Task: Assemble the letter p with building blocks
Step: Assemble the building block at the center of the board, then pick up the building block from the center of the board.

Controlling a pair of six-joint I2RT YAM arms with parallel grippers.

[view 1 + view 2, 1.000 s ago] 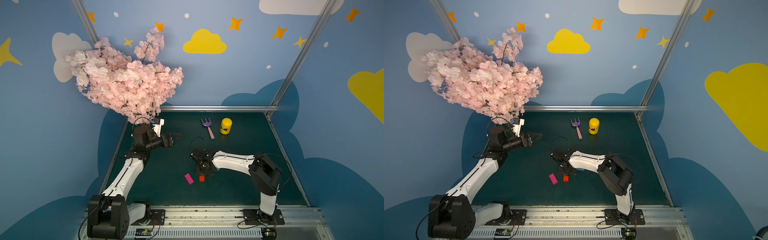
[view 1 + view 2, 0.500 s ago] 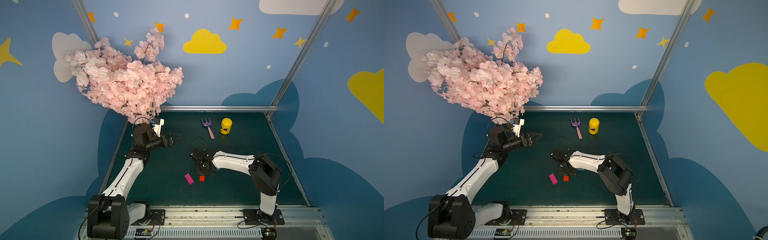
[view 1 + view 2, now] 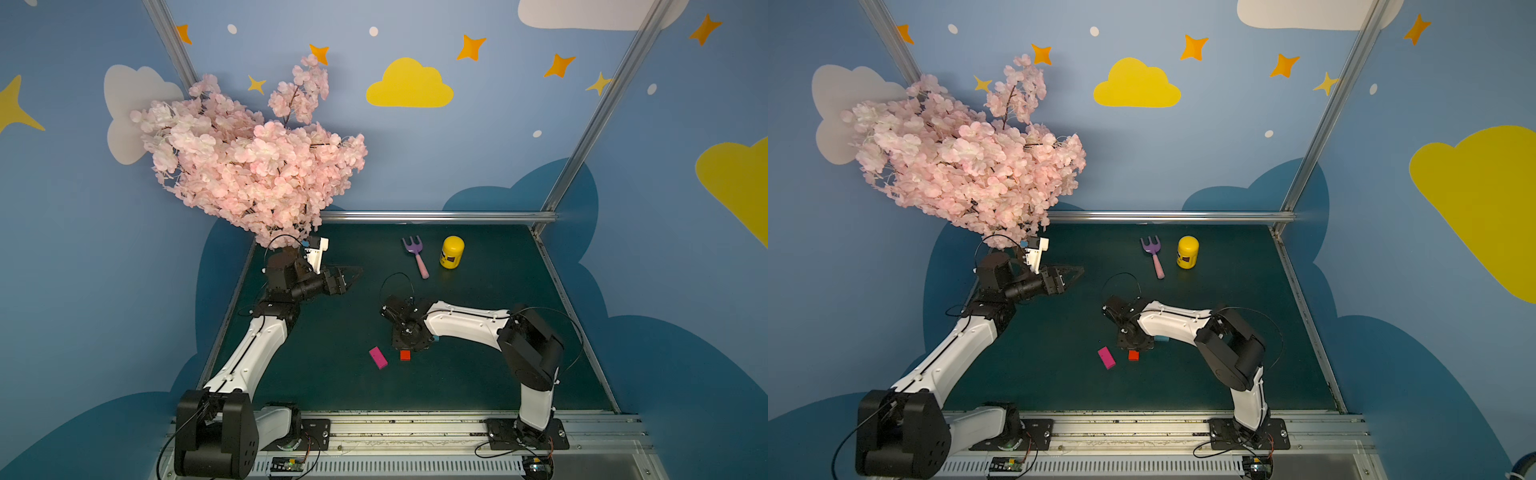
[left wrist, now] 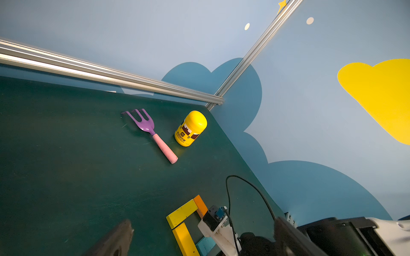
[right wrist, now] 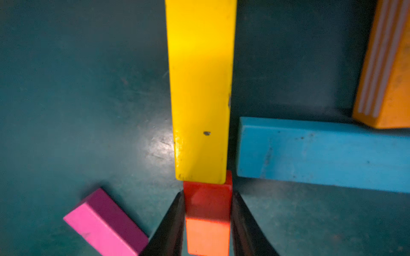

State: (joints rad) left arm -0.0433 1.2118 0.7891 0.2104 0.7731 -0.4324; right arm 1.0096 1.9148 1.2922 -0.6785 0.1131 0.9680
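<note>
In both top views the pink blossom tree (image 3: 249, 166) hangs over the table (image 3: 324, 374) at 10 o'clock. Under it my left hand (image 3: 348, 276) hovers clear of the surface, pointing toward 3 o'clock. The left wrist view settles its state for me: the two fingers (image 4: 117, 237) stand spread wide with nothing between them.

Toward 6 o'clock from the table's middle, the magenta block (image 3: 378, 358) lies loose and askew. It sits at 9 o'clock of the red block (image 3: 405, 355), apart from it.

My right hand (image 5: 208, 195) points straight down there. The top views give me only its wrist from above, so I read it from the right wrist view. It is drawn in narrow on the red block, with a finger against each side. That view also shows the red block's end touching the end of a yellow block (image 5: 199, 88). The teal block (image 5: 321, 155) lies just beside that joint, and the orange block (image 5: 386, 66) touches the teal one's other end.

So the letter p (image 4: 185, 238) sits mid-table under the right arm. In both top views only a sliver of the teal block peeks out. Only the left wrist view shows the second yellow block (image 4: 182, 213), which makes the corner with the orange one.

At 12 o'clock the purple fork (image 3: 415, 253) lies flat. The yellow jar (image 3: 451, 252) stands upright at its 3 o'clock.
</note>
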